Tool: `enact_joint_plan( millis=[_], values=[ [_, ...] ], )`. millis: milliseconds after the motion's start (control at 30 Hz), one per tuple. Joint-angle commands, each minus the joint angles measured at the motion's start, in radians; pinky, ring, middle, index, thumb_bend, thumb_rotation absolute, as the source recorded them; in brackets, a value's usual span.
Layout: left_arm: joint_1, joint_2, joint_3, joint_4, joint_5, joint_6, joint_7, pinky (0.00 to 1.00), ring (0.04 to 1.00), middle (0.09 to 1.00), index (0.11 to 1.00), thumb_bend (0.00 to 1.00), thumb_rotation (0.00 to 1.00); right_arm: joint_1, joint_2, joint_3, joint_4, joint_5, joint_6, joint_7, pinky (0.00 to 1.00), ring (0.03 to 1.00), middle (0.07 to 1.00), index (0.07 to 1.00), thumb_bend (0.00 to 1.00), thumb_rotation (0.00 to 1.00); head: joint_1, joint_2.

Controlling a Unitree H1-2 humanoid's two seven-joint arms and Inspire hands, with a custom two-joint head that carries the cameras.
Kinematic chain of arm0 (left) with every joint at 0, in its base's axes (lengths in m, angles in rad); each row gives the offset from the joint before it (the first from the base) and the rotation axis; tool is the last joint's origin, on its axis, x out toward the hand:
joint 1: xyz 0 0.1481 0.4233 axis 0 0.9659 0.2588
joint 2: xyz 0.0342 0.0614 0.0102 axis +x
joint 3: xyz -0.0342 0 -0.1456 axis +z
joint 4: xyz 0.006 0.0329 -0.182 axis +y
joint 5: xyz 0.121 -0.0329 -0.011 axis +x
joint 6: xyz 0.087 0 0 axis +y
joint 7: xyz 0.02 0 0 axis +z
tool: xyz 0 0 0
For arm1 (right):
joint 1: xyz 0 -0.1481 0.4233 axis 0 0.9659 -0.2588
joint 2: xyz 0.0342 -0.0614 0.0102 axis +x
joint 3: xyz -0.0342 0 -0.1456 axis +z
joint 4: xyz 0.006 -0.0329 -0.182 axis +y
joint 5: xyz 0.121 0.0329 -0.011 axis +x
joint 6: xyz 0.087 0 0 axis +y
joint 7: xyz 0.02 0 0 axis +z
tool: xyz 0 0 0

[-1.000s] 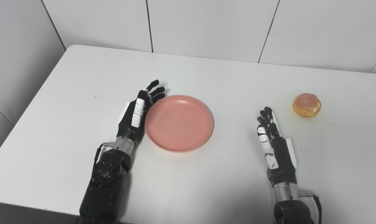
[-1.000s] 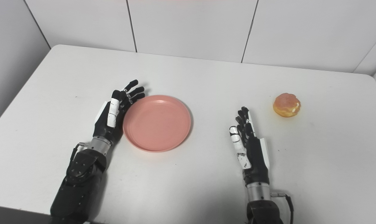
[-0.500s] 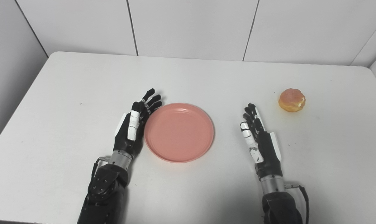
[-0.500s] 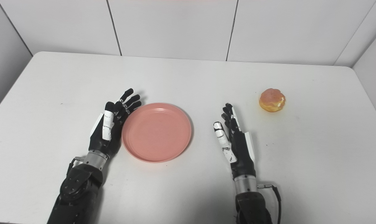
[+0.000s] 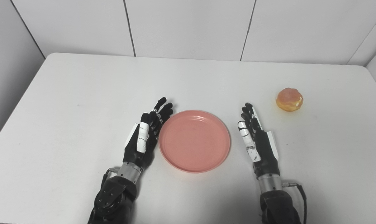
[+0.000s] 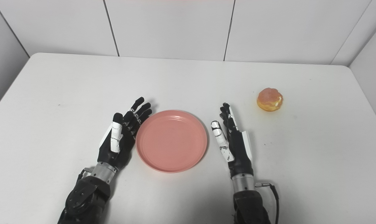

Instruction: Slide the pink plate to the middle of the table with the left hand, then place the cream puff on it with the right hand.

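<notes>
The pink plate (image 5: 194, 140) lies empty on the white table (image 5: 82, 93), near the middle. My left hand (image 5: 145, 135) is open, standing on its edge with the fingers against the plate's left rim. My right hand (image 5: 258, 140) is open and empty, standing on its edge just right of the plate with a small gap. The cream puff (image 5: 289, 99), golden with a pinkish top, sits on the table to the far right, beyond my right hand. It also shows in the right eye view (image 6: 270, 99).
White tiled walls (image 5: 188, 28) stand behind the table and at both sides. The table's back edge runs along the wall. Small dark specks mark the tabletop.
The camera has shifted. My left hand has pushed the pink plate to the right, closing the gap to my right hand. The cream puff has stayed in place.
</notes>
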Motion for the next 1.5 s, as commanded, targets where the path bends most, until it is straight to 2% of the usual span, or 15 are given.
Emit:
enact_joint_plan(
  millis=[0,133,300,367,567,667,833,1133,1300,1467],
  values=[
    [0.031,-0.014,-0.006,0.013,-0.018,0.011,-0.017,1.00,0.979,0.977,0.988,0.84,0.99,-0.019,0.005,-0.001,-0.014,0.011,-0.016,-0.003,0.96,0.932,0.945,0.961,0.66,0.90,0.002,0.001],
    [0.036,-0.004,-0.024,0.005,-0.017,0.021,-0.030,1.00,0.997,0.992,0.998,0.83,1.00,-0.020,0.006,-0.002,-0.014,0.019,-0.017,-0.004,0.96,0.927,0.944,0.960,0.66,0.88,0.002,0.001],
    [0.034,0.001,-0.032,0.022,0.004,-0.018,-0.033,1.00,1.000,1.000,1.000,0.81,1.00,-0.024,0.007,-0.005,-0.009,0.034,-0.022,-0.002,0.95,0.926,0.946,0.958,0.66,0.86,0.005,0.002],
    [0.029,-0.002,-0.030,0.041,0.017,-0.058,-0.030,1.00,1.000,1.000,1.000,0.81,1.00,-0.022,0.007,-0.004,-0.013,0.039,-0.017,0.000,0.95,0.927,0.946,0.960,0.66,0.86,0.005,0.002],
    [-0.002,-0.007,-0.004,0.161,0.115,-0.239,0.019,1.00,1.000,1.000,1.000,0.78,1.00,-0.023,0.006,-0.003,-0.009,0.042,-0.024,-0.003,0.94,0.927,0.943,0.959,0.66,0.86,0.005,0.002],
    [-0.022,-0.005,0.009,0.215,0.119,-0.286,0.022,1.00,1.000,1.000,1.000,0.79,0.98,-0.026,0.006,-0.004,-0.006,0.042,-0.025,-0.004,0.94,0.929,0.944,0.959,0.67,0.86,0.002,0.002],
    [-0.039,-0.001,0.024,0.243,0.134,-0.294,0.037,1.00,1.000,1.000,1.000,0.79,0.99,-0.028,0.006,-0.007,-0.003,0.066,-0.032,0.003,0.95,0.932,0.946,0.959,0.66,0.84,0.001,0.000],
    [-0.043,-0.020,0.037,0.284,0.186,-0.368,0.090,1.00,1.000,1.000,1.000,0.79,0.99,-0.029,-0.004,-0.006,-0.003,0.078,-0.039,0.008,0.95,0.939,0.953,0.966,0.65,0.85,0.003,-0.003],
    [-0.038,-0.012,0.016,0.266,0.242,-0.334,0.099,1.00,1.000,1.000,1.000,0.78,1.00,-0.043,-0.010,-0.016,0.011,0.099,-0.063,0.010,0.96,0.958,0.962,0.972,0.63,0.84,0.003,-0.004],
    [-0.036,-0.021,0.024,0.261,0.265,-0.302,0.121,1.00,1.000,1.000,1.000,0.74,1.00,-0.072,-0.010,-0.035,0.016,0.023,-0.111,-0.054,0.97,0.940,0.951,0.966,0.61,0.88,-0.004,-0.006]
  ],
)
